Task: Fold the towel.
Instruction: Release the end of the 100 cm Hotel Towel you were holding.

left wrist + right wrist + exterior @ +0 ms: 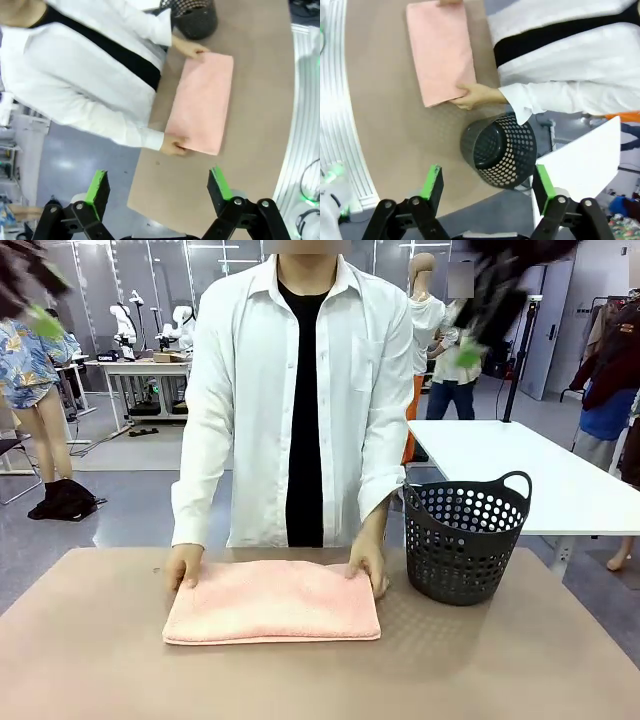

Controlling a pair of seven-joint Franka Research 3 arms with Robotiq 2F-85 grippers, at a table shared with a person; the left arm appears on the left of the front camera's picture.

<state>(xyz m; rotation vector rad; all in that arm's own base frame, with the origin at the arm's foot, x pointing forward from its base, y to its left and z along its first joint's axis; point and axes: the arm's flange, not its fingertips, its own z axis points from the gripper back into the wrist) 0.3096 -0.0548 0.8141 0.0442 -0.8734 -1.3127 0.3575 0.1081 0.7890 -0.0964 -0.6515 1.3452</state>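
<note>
High above the table, the left fingers stand spread wide with nothing between their green pads. The right fingers are likewise parted and empty. Both look down from well clear of the work.

Below them the towel lies flat toward the far side of the table, near the dark basket but not touching it. A hand of the person rests on one far corner and the other hand on the opposite far corner.

The step looks like settling a fold. It would go best with the corners matched first, then the cloth smoothed from the crease outward, and the arms kept raised until the hands lift off.

The towel is salmon-pink terry, lying as a wide rectangle. Its near edge looks layered, its sides are fairly square, and no large wrinkles show.
</note>
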